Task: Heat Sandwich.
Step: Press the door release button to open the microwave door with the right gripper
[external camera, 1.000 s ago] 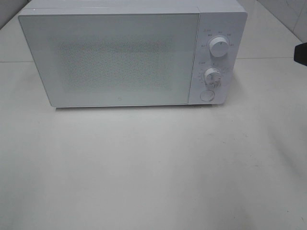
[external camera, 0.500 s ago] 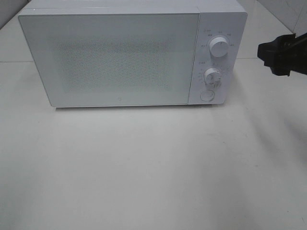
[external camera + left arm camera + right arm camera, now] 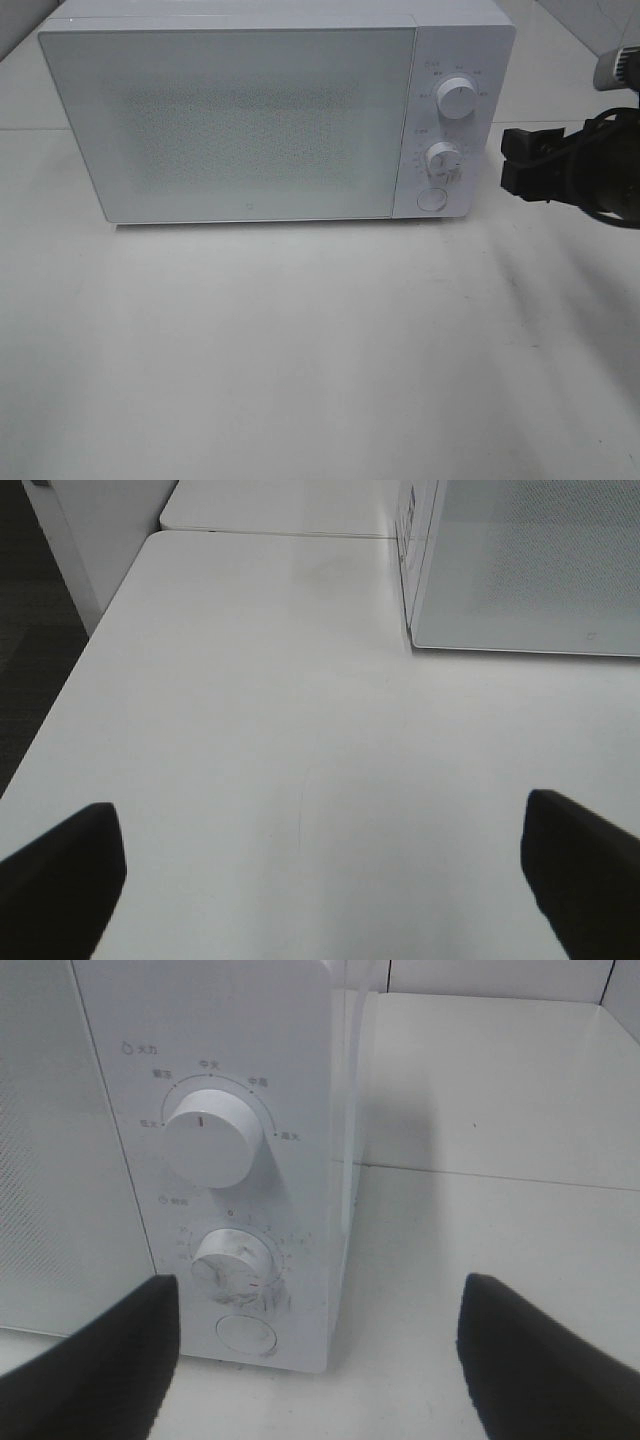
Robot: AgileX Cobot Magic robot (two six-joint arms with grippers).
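The sandwich is out of view. A white microwave [image 3: 240, 120] stands at the back of the table with its door shut. My right gripper [image 3: 512, 163] hovers just right of the control panel, open and empty, pointing at it. Seen from the right wrist, my right gripper [image 3: 320, 1360] faces the upper knob [image 3: 213, 1138], the lower knob [image 3: 233, 1267] and the round button [image 3: 246, 1335]. My left gripper [image 3: 320, 880] is open and empty over the bare table, to the left of the microwave's front corner [image 3: 412, 640]. It does not show in the exterior high view.
The white table [image 3: 300, 350] stretches in front of the microwave. Its left edge [image 3: 60, 710] drops off to dark floor in the left wrist view. A seam between two tabletops [image 3: 500, 1175] runs behind the right gripper.
The right arm has come in from the right edge, moving left and slightly down toward the microwave's control panel. The microwave has stayed shut and still.
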